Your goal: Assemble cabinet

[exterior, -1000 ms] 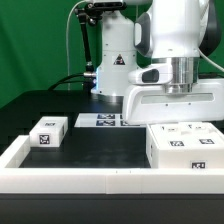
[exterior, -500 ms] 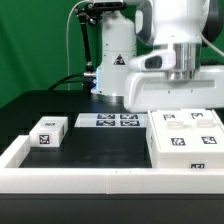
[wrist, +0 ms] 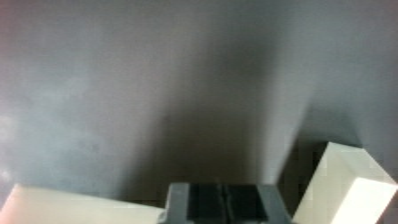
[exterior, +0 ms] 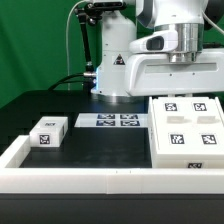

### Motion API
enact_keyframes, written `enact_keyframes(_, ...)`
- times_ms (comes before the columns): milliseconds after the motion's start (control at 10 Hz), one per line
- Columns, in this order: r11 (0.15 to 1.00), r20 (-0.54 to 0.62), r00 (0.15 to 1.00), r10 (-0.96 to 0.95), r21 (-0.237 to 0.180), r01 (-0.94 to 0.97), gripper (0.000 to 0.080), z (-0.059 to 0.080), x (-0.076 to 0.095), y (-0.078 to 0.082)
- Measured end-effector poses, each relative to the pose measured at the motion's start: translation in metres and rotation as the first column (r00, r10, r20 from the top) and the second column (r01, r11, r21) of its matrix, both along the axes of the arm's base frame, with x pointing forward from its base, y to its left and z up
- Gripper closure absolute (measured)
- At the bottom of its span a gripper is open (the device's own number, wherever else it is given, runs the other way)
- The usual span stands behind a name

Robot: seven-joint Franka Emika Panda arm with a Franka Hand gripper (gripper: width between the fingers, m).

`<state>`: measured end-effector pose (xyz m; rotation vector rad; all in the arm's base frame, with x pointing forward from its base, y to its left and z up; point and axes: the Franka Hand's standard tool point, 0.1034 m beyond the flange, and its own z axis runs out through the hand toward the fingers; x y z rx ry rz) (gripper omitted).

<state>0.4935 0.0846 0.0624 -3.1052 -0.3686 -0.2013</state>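
Observation:
The cabinet (exterior: 185,128), a large white box, stands at the exterior view's right. Its face with several tags is tipped up toward the camera. My gripper (exterior: 180,92) hangs right over its far top edge, and the fingertips are hidden behind that edge. In the wrist view the gripper (wrist: 226,205) has its two dark pads almost together, with only a thin pale line between them. A white edge of the cabinet (wrist: 350,185) shows beside the fingers. Another white piece shows on their other side, and the rest of that view is blurred grey.
A small white tagged drawer block (exterior: 47,132) lies at the exterior view's left. The marker board (exterior: 112,121) lies flat at the middle back. A long low white rail (exterior: 90,178) runs along the front and up the left side. The arm's base (exterior: 112,60) stands behind.
My gripper has risen. The cabinet's far edge came up with it, so the tagged face has turned more toward the camera. The drawer block has not moved.

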Motion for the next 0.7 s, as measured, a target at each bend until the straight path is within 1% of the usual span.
enact_keyframes(200,1.000,-0.003,1.000,0.001,-0.001,-0.001,0.0798,0.000,-0.002,0.000)
enact_keyframes(400,1.000,-0.006,1.000,0.001,0.000,-0.001,0.0798,0.013,0.003,0.001)
enact_keyframes(500,1.000,-0.013,1.000,-0.002,0.000,0.002,0.0798,0.022,0.007,0.000)
enact_keyframes(600,1.000,-0.036,0.999,-0.003,-0.003,0.003,0.0798,0.035,0.013,0.001)
enact_keyframes(700,1.000,-0.033,0.999,0.001,-0.002,-0.001,0.0798,0.041,0.021,0.005)
